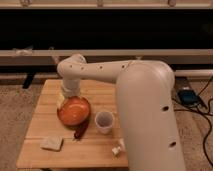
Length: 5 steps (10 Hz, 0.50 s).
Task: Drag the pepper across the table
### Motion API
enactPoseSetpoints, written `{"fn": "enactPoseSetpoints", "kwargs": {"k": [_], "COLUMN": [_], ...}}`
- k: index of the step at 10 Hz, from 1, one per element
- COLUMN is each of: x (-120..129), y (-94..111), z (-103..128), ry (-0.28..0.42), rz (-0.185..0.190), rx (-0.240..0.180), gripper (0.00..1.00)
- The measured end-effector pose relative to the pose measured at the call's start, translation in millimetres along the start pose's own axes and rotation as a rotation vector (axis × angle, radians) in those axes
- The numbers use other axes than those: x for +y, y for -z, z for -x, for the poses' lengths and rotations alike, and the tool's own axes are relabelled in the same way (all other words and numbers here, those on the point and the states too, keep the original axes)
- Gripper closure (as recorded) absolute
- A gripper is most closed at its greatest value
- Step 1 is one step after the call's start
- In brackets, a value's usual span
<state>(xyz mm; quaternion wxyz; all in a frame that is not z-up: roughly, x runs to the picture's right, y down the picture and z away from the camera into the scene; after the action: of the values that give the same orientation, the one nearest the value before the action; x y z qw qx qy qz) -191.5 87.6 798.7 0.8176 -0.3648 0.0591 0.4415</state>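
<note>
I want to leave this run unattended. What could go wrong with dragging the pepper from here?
The tool sits at the far left rim of the orange bowl, and the bowl lies between it and the pepper. Reaching straight across may shove the bowl over the table. The pepper also lies close beside the white cup, so a drag to the right could well knock the cup over.
</note>
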Motion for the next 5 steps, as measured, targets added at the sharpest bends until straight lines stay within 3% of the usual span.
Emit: {"fn": "enactPoseSetpoints", "kwargs": {"k": [5], "x": [21.3], "y": [-23.4], "z": [-87.2], "ry": [-0.044], "rz": [-0.033], "rx": [0.054], "gripper": [0.20]}}
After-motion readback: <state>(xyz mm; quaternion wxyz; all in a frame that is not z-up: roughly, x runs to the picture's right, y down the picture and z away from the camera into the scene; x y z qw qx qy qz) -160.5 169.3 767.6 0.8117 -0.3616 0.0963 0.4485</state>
